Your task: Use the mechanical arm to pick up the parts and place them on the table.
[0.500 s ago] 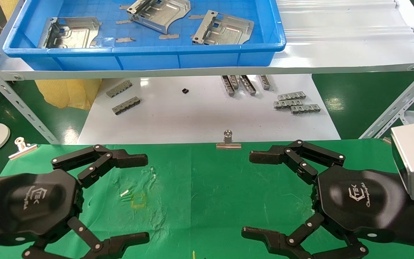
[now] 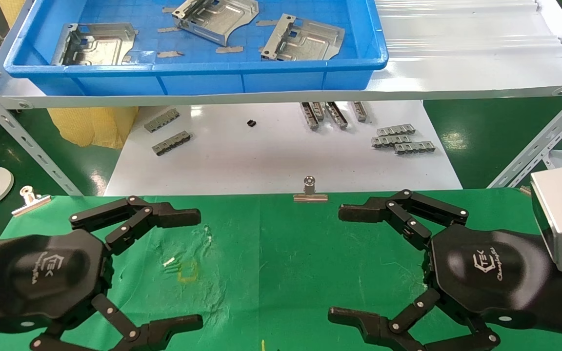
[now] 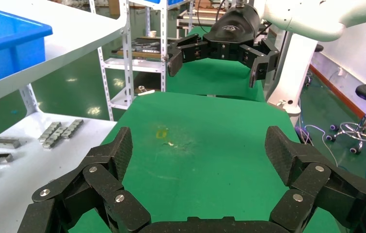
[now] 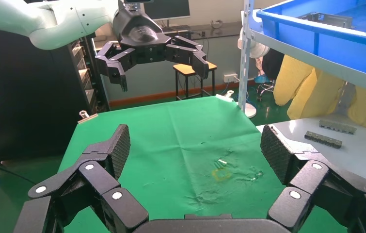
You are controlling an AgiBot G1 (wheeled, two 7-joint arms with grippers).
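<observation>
Nothing has moved since the earlier frame. Left gripper (image 2: pixel 198 265) at 8 o'clock and right gripper (image 2: pixel 334 263) at 4 o'clock hover over the green table (image 2: pixel 281 253), fingers spread, empty. Three parts (image 2: pixel 305 39) lie in the blue tray (image 2: pixel 203 80) at 12 o'clock. Wrist views alone show the opposite gripper head-on.

Glossy dark green floor (image 3: pixel 74 92), ceiling lights mirrored in it; white slotted-angle shelving (image 3: pixel 125 58) stands on it, its perforated leg (image 2: pixel 27 141) crossing in front of a yellow sack (image 4: pixel 297 90). A black swivel stool on castors (image 3: pixel 365 111) sits by a white wall with red skirting. A wooden stool (image 4: pixel 190 73) and a dark monitor (image 4: pixel 166 8) stand against the far wall.
</observation>
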